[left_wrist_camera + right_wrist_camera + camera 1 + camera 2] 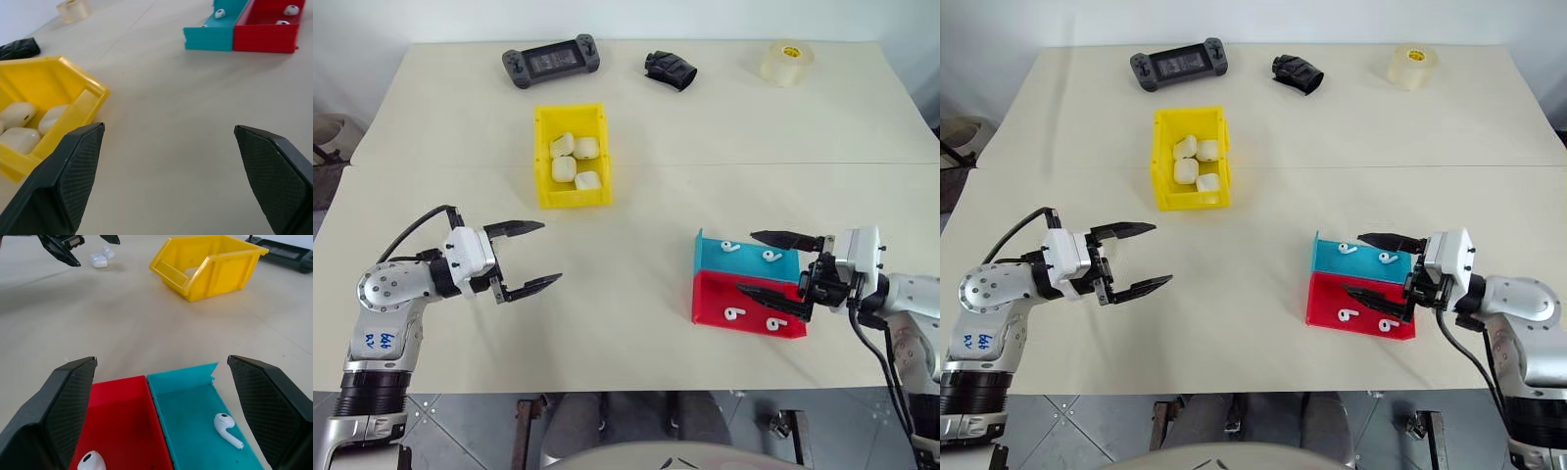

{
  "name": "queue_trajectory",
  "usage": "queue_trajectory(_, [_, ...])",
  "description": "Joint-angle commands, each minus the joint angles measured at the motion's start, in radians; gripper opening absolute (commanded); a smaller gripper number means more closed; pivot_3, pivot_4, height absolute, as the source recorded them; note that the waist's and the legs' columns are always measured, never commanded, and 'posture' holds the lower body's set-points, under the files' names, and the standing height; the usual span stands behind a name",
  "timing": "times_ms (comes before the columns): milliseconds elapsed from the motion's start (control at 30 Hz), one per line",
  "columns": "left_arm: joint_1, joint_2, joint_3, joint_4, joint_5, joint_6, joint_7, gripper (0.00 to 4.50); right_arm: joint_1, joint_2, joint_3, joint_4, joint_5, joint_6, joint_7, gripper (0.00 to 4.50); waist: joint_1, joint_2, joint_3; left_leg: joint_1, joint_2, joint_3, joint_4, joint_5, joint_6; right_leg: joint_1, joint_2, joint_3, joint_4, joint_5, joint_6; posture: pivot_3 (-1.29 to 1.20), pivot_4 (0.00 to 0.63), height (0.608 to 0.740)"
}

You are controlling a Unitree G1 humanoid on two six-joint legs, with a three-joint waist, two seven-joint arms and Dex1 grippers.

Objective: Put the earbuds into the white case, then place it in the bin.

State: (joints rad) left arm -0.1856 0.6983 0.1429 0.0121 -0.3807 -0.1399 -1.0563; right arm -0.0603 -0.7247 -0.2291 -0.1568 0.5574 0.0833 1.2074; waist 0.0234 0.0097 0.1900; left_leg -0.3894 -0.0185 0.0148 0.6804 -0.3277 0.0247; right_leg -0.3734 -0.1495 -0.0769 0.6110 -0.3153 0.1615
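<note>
Red-tray earbud (91,461) (edge-cropped)

Four tiny glossy white plastic earbuds with short stems are seen lying loose: two (730,247) (771,257) in the teal tray (710,257), two (734,314) (775,324) in the red tray (705,304) beside it. A small glossy white rounded case (101,257) is seen on the table, its lid apparently flipped up. The bright yellow rectangular plastic bin (544,157) stands upright, well apart from the trays, with four similar white cases inside.
</note>
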Motion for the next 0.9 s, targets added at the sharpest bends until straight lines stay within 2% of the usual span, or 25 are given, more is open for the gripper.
queue_trajectory(33, [0.018, -0.005, 0.043, -0.040, -0.004, 0.014, 0.054, 4.50, -0.012, 0.022, 0.014, -0.006, -0.016, -0.055, 0.002, 4.48, 0.000, 0.000, 0.000, 0.000, 0.000, 0.000, 0.000, 0.000, 0.000, 0.000, 0.000, 0.000, 0.000, 0.000, 0.000, 0.00, 0.150, 0.740])
queue_trajectory(167, [0.094, -0.009, 0.114, -0.114, -0.030, 0.079, 0.141, 4.50, -0.055, 0.040, 0.063, -0.006, 0.006, -0.017, 0.012, 4.48, -0.010, 0.000, 0.000, 0.000, 0.001, 0.000, 0.000, 0.000, 0.000, 0.000, 0.001, 0.000, 0.000, 0.000, 0.000, 0.00, 0.150, 0.740])
queue_trajectory(267, [0.211, -0.048, 0.202, -0.206, -0.032, 0.127, 0.258, 4.50, -0.113, 0.077, 0.109, -0.043, 0.056, 0.057, -0.015, 4.48, -0.019, 0.000, 0.000, 0.000, 0.002, -0.001, 0.000, 0.000, 0.000, 0.000, 0.001, 0.000, 0.000, 0.000, 0.000, 0.00, 0.150, 0.740])
queue_trajectory(367, [0.393, -0.120, 0.292, -0.365, -0.005, 0.157, 0.376, 4.50, -0.168, 0.132, 0.169, -0.035, 0.021, 0.002, 0.012, 4.48, -0.028, 0.000, 0.000, 0.000, 0.003, -0.001, -0.001, -0.001, -0.001, 0.000, 0.001, 0.000, 0.000, 0.000, 0.000, 0.00, 0.150, 0.740])
queue_trajectory(533, [0.585, -0.224, 0.400, -0.551, 0.027, 0.265, 0.567, 4.50, -0.216, 0.176, 0.206, 0.010, 0.002, -0.078, 0.068, 4.48, -0.006, -0.002, 0.001, 0.000, 0.002, -0.003, 0.001, -0.001, -0.002, 0.001, 0.000, -0.001, -0.002, 0.000, 0.000, 0.00, 0.150, 0.740])
queue_trajectory(700, [0.678, -0.287, 0.434, -0.670, 0.031, 0.493, 0.725, 4.50, -0.240, 0.179, 0.206, 0.066, -0.010, -0.124, 0.098, 4.48, 0.002, -0.002, 0.001, 0.002, 0.002, -0.003, 0.001, -0.002, -0.002, 0.004, 0.000, 0.000, -0.008, 0.000, 0.000, 0.00, 0.150, 0.740])
queue_trajectory(800, [0.655, -0.257, 0.405, -0.728, 0.011, 0.664, 0.770, 4.50, -0.241, 0.165, 0.203, 0.090, -0.010, -0.127, 0.113, 4.48, 0.001, -0.002, 0.001, 0.002, 0.002, -0.004, 0.001, -0.002, -0.003, 0.004, 0.000, 0.000, -0.007, 0.000, 0.000, 0.00, 0.150, 0.740])
queue_trajectory(900, [0.546, -0.134, 0.372, -0.751, 0.051, 0.962, 0.836, 4.50, -0.229, 0.151, 0.199, 0.079, -0.003, -0.109, 0.119, 4.48, 0.003, -0.002, 0.000, 0.002, 0.002, -0.004, 0.001, -0.002, -0.003, 0.003, 0.000, 0.000, -0.004, -0.001, -0.002, 0.00, 0.150, 0.740])
